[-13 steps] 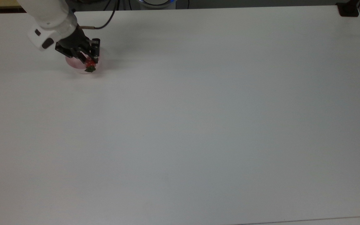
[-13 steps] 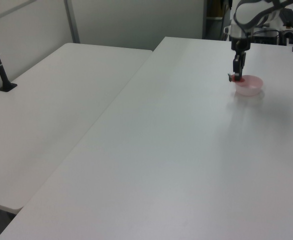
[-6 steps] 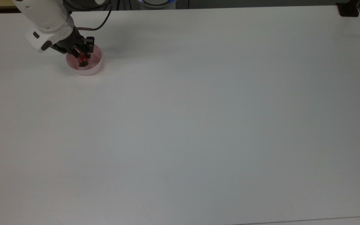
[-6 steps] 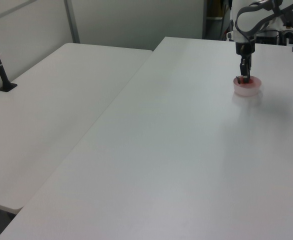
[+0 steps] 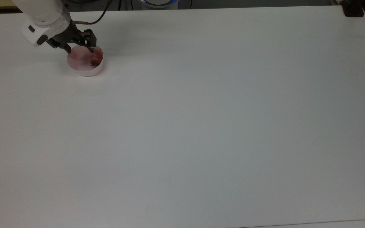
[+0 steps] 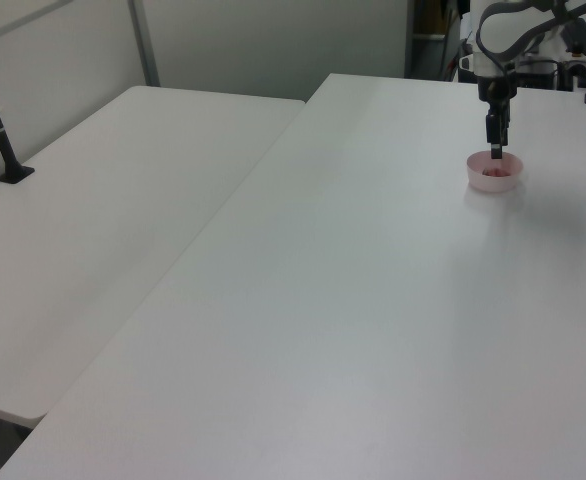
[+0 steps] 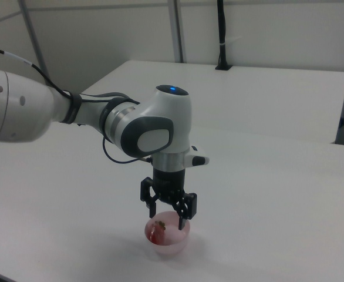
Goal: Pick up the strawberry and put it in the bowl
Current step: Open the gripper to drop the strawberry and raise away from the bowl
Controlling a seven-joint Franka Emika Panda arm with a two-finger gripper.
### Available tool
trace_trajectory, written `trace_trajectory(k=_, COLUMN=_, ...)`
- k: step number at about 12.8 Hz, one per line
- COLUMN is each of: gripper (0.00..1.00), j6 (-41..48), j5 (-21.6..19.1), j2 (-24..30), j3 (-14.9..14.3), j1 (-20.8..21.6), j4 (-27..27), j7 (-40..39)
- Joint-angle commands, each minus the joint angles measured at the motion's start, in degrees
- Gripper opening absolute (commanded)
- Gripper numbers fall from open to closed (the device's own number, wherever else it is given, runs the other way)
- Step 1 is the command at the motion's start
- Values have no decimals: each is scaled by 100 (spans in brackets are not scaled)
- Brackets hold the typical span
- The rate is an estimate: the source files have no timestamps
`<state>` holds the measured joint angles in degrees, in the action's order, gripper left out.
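We see a wide white desk (image 5: 201, 126) with a plain matte top. Directly on it stands a small pale pink bowl (image 5: 85, 68), close to the desk's far edge and near its corner at the top view's left. In the left view the bowl (image 6: 494, 182) sits toward the far end of the desk (image 6: 373, 300), and in the right view the bowl (image 7: 168, 241) rests near the front edge of the desk (image 7: 266, 205).

Strawberry (image 5: 95, 59) in bowl (image 5: 81, 70) on table (image 5: 201, 120), top view's upper left, end effector (image 5: 79, 49) just above
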<state>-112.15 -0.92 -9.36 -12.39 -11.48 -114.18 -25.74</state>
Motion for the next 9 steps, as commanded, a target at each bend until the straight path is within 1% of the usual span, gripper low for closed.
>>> trace_trajectory(k=1, gripper=100, j6=253, j5=22, j2=232, j3=26, j1=84, j4=210, j7=384)
trace_trajectory(k=2, gripper=100, j6=542, j5=13, j2=346, j3=43, j1=110, j4=455, j7=925)
trace_trajectory(k=4, gripper=100, j6=868, j5=13, j2=426, j3=52, j1=338, j4=939, j7=1526)
trace_trajectory(k=5, gripper=100, j6=1244, j5=13, j2=505, j3=52, j1=383, j4=1341, j7=1894)
trace_trajectory(k=7, gripper=100, j6=1773, j5=-22, j2=602, j3=61, j1=497, j4=1870, j7=2108)
trace_trajectory(k=8, gripper=100, j6=2132, j5=-57, j2=689, j3=131, j1=584, j4=2169, j7=2143)
trace_trajectory(k=9, gripper=100, j6=2344, j5=-92, j2=760, j3=236, j1=611, j4=2320, j7=2248)
